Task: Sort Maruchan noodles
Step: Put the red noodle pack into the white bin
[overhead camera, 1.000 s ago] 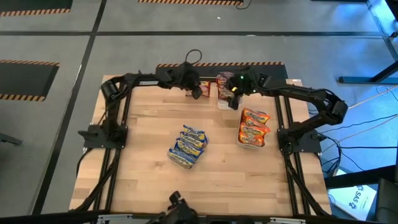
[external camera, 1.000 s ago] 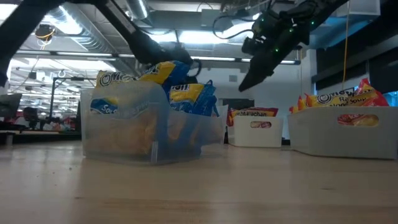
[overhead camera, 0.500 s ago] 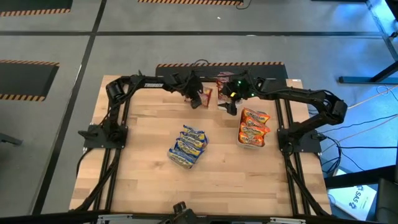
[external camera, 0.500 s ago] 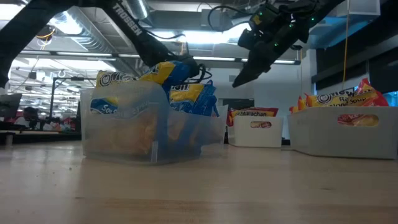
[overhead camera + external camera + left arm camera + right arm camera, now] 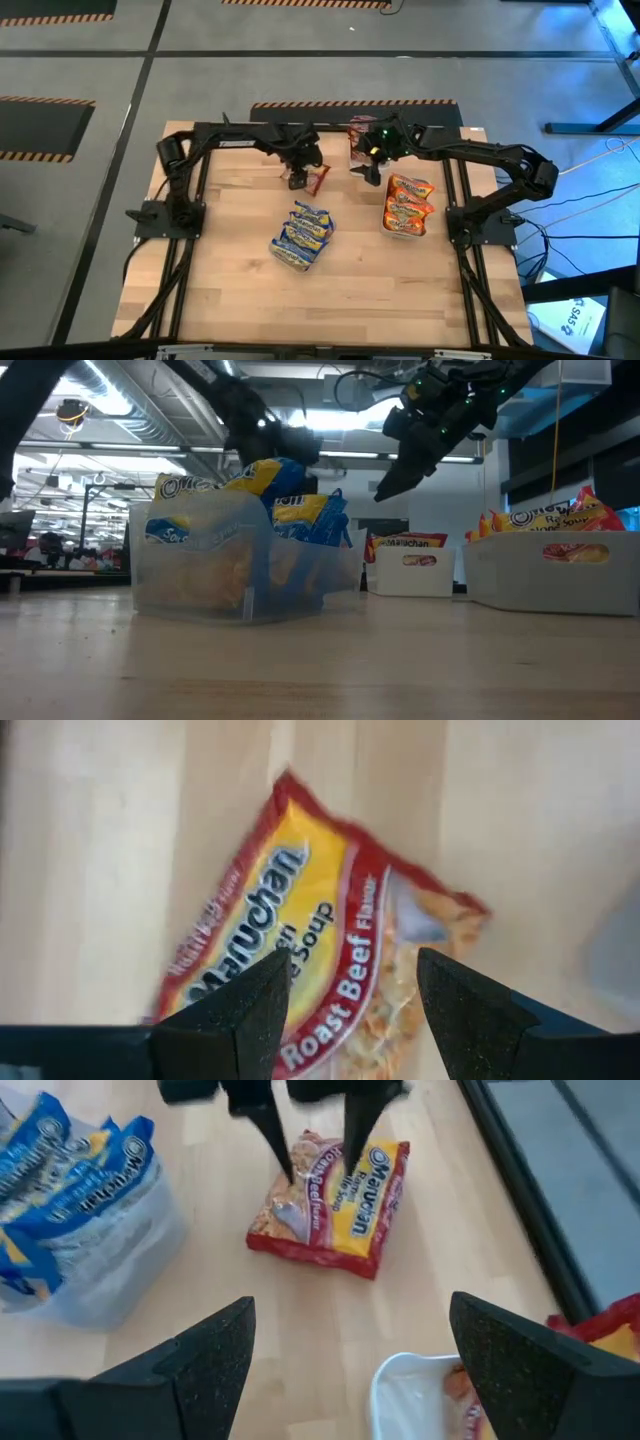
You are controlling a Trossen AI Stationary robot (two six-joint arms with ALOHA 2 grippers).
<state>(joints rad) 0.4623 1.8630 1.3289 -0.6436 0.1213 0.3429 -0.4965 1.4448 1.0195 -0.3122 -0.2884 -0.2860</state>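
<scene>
A dark red Roast Beef packet (image 5: 330, 1202) is lying flat on the bare wood of the table (image 5: 230, 300), toward its far edge, with its long axis running diagonally across the boards. The left gripper (image 5: 297, 180) is hanging directly over it with fingers (image 5: 235, 1020) partly open, one tip to each side of the packet's width; from the right wrist view the tips seem to be at or just above the wrapper, though contact is hard to judge. The right gripper (image 5: 372, 176) is hovering nearby, above the white bin (image 5: 420, 1395) of dark red packets (image 5: 405, 543), its fingers spread wide and holding nothing. The clear bin of blue-and-yellow packets (image 5: 303, 234) is sitting at mid-table, near the loose packet but apart from it, and the bin of orange packets (image 5: 406, 204) is standing by the right side. Open wood is surrounding the loose packet on all sides.
</scene>
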